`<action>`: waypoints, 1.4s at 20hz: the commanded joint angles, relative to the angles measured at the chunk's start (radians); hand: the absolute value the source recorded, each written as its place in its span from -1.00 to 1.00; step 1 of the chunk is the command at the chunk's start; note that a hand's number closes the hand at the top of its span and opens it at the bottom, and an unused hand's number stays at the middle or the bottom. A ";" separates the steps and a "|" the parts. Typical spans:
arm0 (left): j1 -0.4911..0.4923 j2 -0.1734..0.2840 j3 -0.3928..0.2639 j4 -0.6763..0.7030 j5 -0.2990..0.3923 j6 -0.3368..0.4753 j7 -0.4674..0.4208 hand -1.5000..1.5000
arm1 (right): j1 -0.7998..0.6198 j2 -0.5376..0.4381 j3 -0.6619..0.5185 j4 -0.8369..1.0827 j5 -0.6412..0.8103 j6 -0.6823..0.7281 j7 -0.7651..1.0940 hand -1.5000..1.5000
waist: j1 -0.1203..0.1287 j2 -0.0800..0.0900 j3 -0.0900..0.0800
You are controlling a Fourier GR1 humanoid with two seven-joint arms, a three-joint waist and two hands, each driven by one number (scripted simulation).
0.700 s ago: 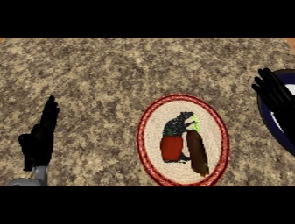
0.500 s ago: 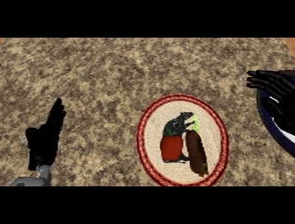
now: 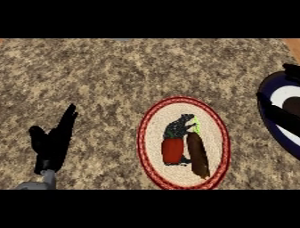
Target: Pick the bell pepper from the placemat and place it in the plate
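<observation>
Granite counter [image 3: 113,75], bell pepper [image 3: 172,150] on placemat [image 3: 153,120], plate [image 3: 270,89] rt, left hand [image 3: 52,142] resting.

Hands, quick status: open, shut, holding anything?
Left hand: open, fingers straight, resting at lower left, holding nothing.
Right hand: over the plate at the right edge, holding nothing; fingers cannot be told.

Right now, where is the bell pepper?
In the head view, the brown bell pepper lies on the oval placemat at lower centre, beside a red printed patch, left of the plate.
</observation>
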 commanded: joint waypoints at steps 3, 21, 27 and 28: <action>0.021 -0.014 -0.009 0.009 0.041 -0.060 0.075 0.00 | 0.177 0.095 0.093 -0.189 0.165 -0.120 -0.001 -1.00 | 0.007 0.005 -0.004; 0.041 -0.048 -0.044 -0.027 -0.002 -0.046 0.088 0.00 | -0.038 -0.086 0.455 -0.362 0.453 0.431 0.853 -1.00 | 0.030 0.007 -0.005; 0.055 -0.035 -0.017 -0.093 0.017 -0.055 0.147 0.00 | -0.160 0.121 0.575 -0.297 0.602 0.485 1.039 -1.00 | 0.025 0.006 -0.004; 0.015 -0.051 -0.050 -0.100 -0.025 -0.021 0.178 0.00 | -0.201 0.178 0.609 -0.144 0.654 0.439 0.985 -1.00 | 0.031 0.008 -0.003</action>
